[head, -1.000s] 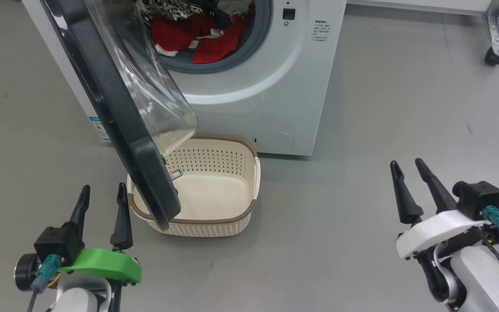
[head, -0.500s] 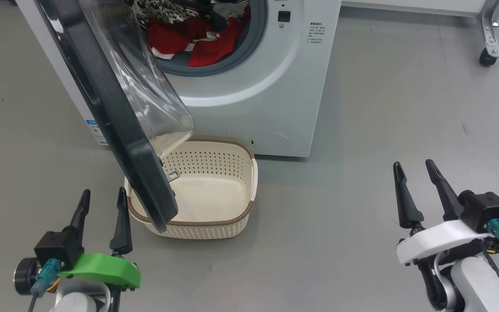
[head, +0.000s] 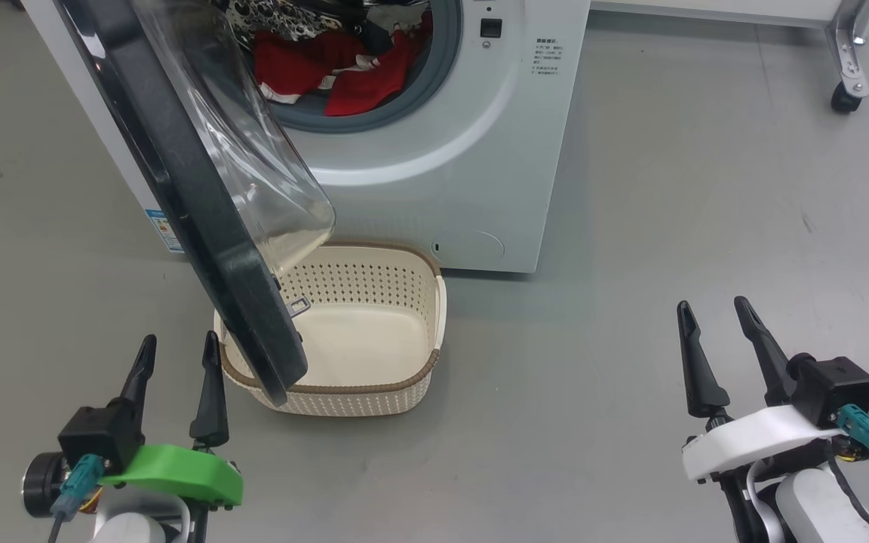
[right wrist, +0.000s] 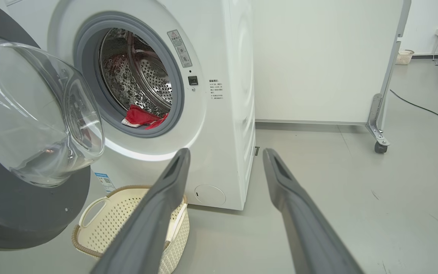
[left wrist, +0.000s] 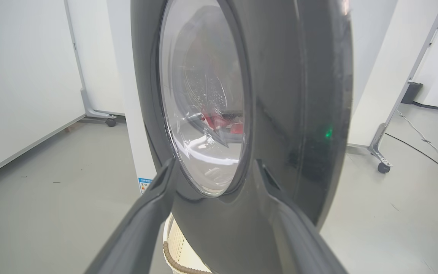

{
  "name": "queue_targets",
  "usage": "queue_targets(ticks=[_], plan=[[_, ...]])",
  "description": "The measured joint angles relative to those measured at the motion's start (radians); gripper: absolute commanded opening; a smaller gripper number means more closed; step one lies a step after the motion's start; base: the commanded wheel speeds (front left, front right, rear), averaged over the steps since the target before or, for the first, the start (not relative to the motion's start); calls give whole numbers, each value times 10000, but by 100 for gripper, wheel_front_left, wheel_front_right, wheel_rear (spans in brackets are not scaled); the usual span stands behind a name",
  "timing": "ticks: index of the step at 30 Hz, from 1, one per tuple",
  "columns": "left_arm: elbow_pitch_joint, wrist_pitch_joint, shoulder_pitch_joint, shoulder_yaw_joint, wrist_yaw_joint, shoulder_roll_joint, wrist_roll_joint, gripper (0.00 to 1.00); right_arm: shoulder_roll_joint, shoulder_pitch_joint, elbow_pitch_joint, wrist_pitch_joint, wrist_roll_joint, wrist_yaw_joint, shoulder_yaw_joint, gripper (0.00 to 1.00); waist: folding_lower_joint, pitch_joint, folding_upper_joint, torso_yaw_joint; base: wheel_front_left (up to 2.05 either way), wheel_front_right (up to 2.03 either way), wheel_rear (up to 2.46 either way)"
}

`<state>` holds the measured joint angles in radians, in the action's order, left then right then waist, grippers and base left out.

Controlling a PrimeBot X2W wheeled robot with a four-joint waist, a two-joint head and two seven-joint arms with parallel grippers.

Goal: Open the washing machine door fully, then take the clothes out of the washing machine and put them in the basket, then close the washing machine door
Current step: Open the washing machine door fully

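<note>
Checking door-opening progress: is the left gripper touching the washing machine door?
Apart. The head view shows the left gripper open and holding nothing, with a strip of the basket visible between its nearer finger and the washing machine door.

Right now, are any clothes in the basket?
No, the basket is bare inside, and the red clothes lie in the washer.
</note>
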<state>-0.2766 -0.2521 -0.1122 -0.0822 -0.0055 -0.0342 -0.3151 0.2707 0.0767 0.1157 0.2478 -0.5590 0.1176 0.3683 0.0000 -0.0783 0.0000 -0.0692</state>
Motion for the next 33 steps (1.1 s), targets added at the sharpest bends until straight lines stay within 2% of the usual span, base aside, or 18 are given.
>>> queue_targets(ticks=[12, 33], plan=[[8, -2, 0, 50, -2, 0, 0, 100, -151, -82, -134, 0, 374, -36, -98, 100, 0, -89, 0, 54, 0, 0, 0], [4, -2, 0, -17, -2, 0, -4, 100, -487, -285, -140, 0, 700, -364, -460, 100, 0, -139, 0, 67, 0, 0, 0]])
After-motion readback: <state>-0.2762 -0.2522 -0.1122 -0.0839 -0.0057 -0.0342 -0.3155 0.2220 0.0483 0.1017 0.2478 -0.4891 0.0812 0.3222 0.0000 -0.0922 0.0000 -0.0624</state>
